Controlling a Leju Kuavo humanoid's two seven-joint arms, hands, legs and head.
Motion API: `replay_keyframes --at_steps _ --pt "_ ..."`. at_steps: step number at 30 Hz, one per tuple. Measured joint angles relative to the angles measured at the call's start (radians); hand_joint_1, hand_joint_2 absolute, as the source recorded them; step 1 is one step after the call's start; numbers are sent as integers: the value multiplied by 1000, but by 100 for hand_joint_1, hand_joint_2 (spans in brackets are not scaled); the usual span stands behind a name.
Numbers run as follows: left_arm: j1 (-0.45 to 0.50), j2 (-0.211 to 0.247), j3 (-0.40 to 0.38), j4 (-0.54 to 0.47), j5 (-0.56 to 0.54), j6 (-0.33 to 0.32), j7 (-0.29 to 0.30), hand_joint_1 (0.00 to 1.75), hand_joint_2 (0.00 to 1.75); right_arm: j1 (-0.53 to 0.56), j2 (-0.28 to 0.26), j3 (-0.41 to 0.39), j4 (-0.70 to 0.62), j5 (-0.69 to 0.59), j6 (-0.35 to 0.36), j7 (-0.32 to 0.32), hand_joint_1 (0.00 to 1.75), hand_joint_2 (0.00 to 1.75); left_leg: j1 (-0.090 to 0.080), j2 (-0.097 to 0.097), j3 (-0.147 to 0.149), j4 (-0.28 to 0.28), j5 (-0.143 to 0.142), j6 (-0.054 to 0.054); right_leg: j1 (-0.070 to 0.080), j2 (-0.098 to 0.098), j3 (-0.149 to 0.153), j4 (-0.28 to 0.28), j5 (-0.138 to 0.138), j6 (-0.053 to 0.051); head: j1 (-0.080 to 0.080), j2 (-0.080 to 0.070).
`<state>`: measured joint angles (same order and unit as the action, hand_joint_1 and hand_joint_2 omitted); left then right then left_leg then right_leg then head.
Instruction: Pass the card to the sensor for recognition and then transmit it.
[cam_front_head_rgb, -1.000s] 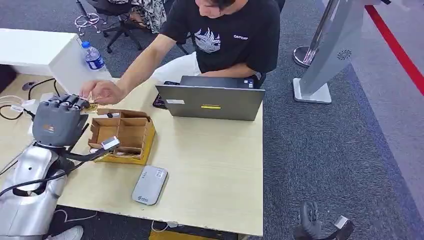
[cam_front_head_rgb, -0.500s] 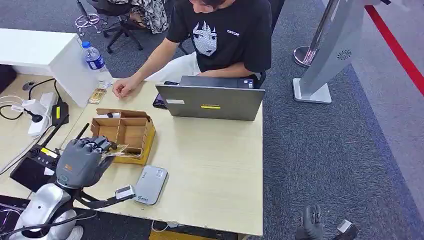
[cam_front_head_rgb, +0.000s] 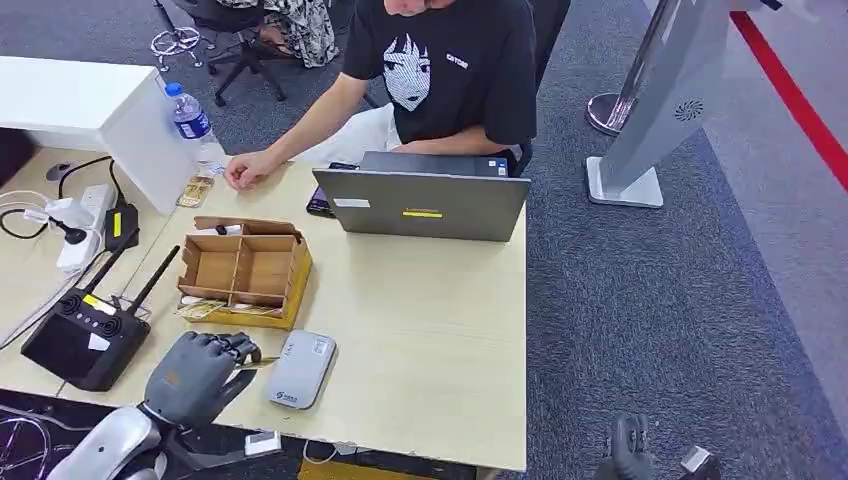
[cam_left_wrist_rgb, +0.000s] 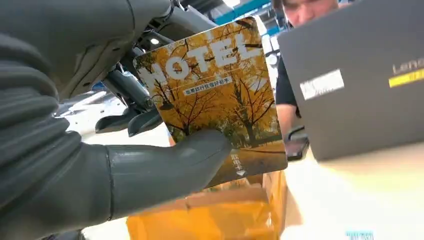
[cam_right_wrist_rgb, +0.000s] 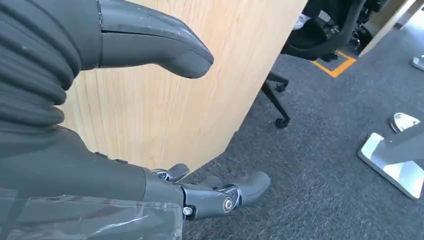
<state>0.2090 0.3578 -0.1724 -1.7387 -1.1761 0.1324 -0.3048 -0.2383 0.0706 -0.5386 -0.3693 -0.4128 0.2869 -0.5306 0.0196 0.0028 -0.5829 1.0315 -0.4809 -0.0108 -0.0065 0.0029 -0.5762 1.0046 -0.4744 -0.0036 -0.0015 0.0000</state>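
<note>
Your left hand (cam_front_head_rgb: 195, 372) has dropped nearer, beside the sensor (cam_front_head_rgb: 299, 370) | pinches card (cam_left_wrist_rgb: 215, 95) | thin, stiff, slippery: grip its edge | right hand (cam_right_wrist_rgb: 165, 125) hangs empty, fingers apart.

An open-plan office: a person (cam_front_head_rgb: 440, 70) works at a grey laptop (cam_front_head_rgb: 425, 203) on a pale wooden table (cam_front_head_rgb: 420, 340), grey carpet (cam_front_head_rgb: 640, 300) underfoot, a wheeled office chair (cam_front_head_rgb: 215, 30) behind, a power strip (cam_front_head_rgb: 80, 225) with trailing cables, and a water bottle (cam_front_head_rgb: 188, 118) close by.
</note>
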Motion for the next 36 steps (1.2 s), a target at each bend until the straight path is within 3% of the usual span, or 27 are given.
replay_keyframes --at_steps 3,6,13,19,25,28,36 --pt "-13 -5 -13 31 -25 -10 12 169 175 -1 0 0 0 3 0 2 0 175 0 0 0 0 0 0 0 0 0 0 0 0 0 0" --pt "-40 -16 -37 80 -86 -3 41 175 175 -4 0 0 0 17 -1 9 0 175 0 0 0 0 0 0 0 0 0 0 0 0 0 0" --pt "-127 -85 -103 268 -158 79 57 175 175 -23 6 3 1 36 -12 19 0 175 0 -1 0 0 0 0 0 -1 0 0 0 0 0 0" --pt "-167 -134 -126 384 -158 101 56 175 175 -34 15 7 2 36 -20 25 0 175 0 -1 0 0 0 0 0 -1 0 0 0 0 0 0" --pt "-192 -153 -132 416 -164 144 47 175 175 -36 16 7 2 35 -24 26 0 175 0 -1 0 0 0 0 0 -1 0 0 0 0 0 0" --pt "-196 -160 -132 411 -162 203 37 175 175 -36 16 7 2 33 -24 24 0 175 0 -1 0 0 1 0 0 -1 0 0 0 0 0 0" --pt "-243 -161 -96 304 -97 276 8 175 175 -35 16 7 6 33 -23 16 0 175 0 -2 0 0 1 0 0 -1 0 0 0 0 0 0"
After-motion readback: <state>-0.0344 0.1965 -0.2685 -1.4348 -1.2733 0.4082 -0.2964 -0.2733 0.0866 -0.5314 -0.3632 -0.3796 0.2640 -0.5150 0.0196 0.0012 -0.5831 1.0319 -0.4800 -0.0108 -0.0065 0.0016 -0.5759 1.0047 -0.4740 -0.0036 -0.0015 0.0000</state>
